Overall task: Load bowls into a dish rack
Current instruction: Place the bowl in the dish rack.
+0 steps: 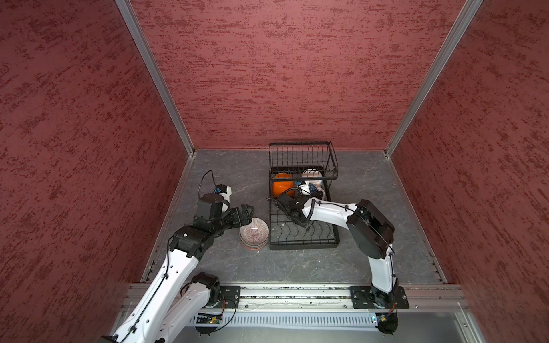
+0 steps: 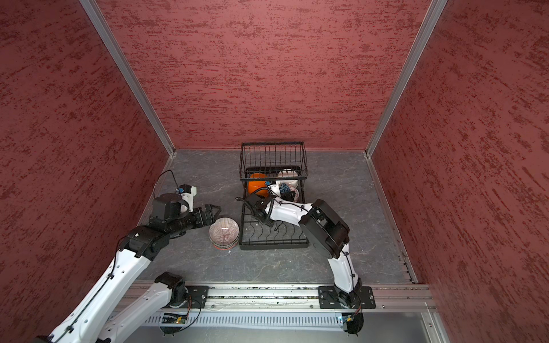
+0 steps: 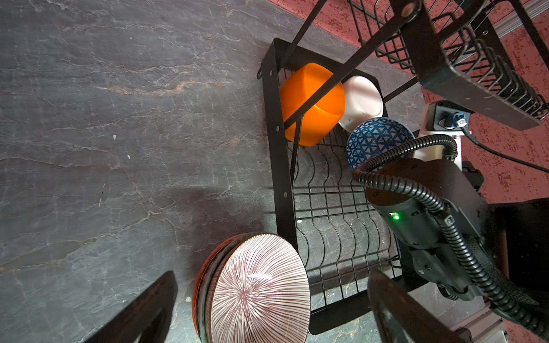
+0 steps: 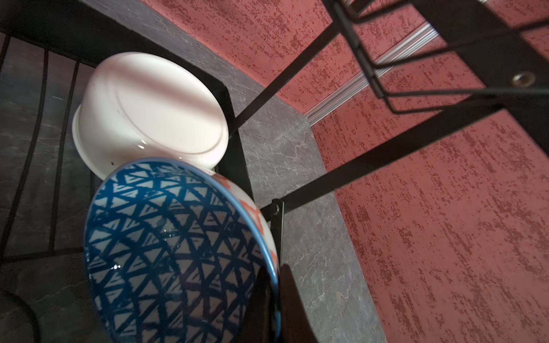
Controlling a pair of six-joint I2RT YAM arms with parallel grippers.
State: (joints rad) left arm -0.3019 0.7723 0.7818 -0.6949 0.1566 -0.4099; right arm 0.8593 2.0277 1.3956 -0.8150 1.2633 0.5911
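The black wire dish rack (image 1: pixel 303 246) (image 2: pixel 273 246) stands right of centre. Under its raised basket lean an orange bowl (image 1: pixel 282 187) (image 3: pixel 312 104) and a plain white bowl (image 1: pixel 312 175) (image 4: pixel 154 110). My right gripper (image 1: pixel 307 193) (image 4: pixel 279 285) is shut on the rim of a blue triangle-patterned bowl (image 3: pixel 374 139) (image 4: pixel 166 243), held tilted against the white one inside the rack. A stack of bowls (image 1: pixel 254 233) (image 2: pixel 224 233) (image 3: pixel 258 294), red-striped one on top, sits on the table just left of the rack. My left gripper (image 1: pixel 248 212) (image 3: pixel 273 274) hangs open over the stack's far-left edge, holding nothing.
The rack's raised basket (image 1: pixel 303 160) overhangs its far end, above the loaded bowls. My right forearm (image 1: pixel 329 212) lies across the rack's near slots. Red walls enclose the grey stone table (image 1: pixel 225 184) on three sides. An aluminium rail (image 1: pixel 297 294) runs along the front edge.
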